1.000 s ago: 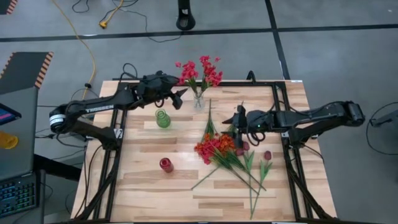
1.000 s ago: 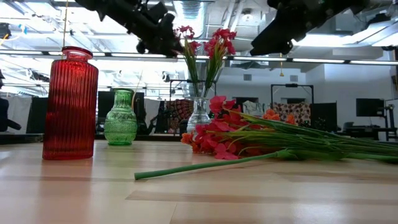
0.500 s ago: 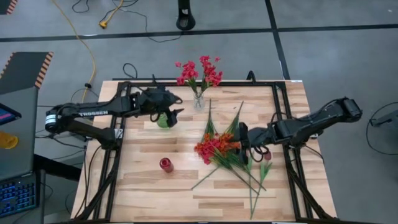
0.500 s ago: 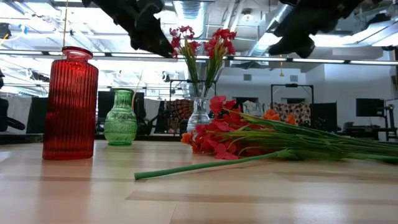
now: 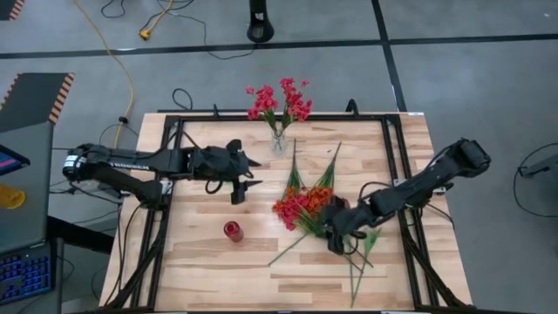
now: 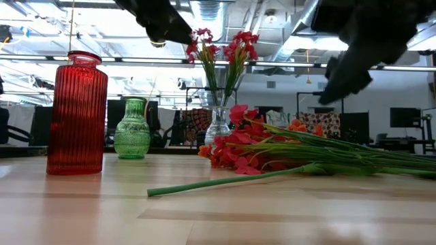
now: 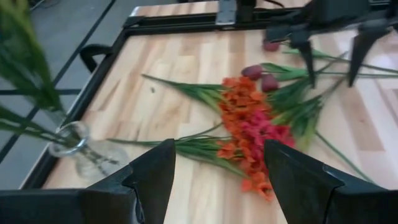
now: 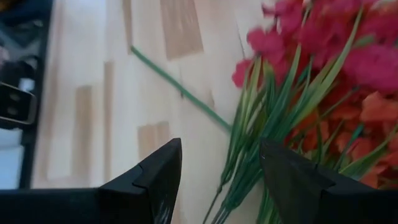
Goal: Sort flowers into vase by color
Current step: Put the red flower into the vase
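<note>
Pale wooden table, edged by a black metal frame. On the grey floor beyond the far left corner, a yellow cable and a hazard-striped mat, with a round black stand base farther back. Off the table at near left, a keyboard.

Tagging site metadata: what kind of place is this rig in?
Likely a robotics lab or workshop: bare grey concrete floor with a loose yellow cable, a light wooden table in a black metal frame, and exposed ceiling ducts with strip lights over an open room.
</note>
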You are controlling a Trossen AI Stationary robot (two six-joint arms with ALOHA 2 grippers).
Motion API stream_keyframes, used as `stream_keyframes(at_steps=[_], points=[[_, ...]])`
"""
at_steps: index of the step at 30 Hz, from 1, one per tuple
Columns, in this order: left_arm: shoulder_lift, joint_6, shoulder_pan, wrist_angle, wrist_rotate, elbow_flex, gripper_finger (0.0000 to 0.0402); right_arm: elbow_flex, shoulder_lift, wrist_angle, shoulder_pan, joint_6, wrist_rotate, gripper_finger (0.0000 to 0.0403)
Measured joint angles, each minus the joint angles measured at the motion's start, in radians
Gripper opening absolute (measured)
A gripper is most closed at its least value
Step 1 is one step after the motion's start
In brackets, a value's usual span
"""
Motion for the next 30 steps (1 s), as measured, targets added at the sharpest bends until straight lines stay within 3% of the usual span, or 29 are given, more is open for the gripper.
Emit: stream_keyframes(at_steps=[17,30], points=[[0.000,-0.020,-0.057,0.003,-0.009,0.000,0.0233,0.000,0.165,0.003,0.000,0.003,0.002,0.0240],[0.001,-0.029,-0.057,0.003,-0.009,0.000,0.0233,0.000,0.187,-0.014,0.000,0.044,0.007,0.0225]])
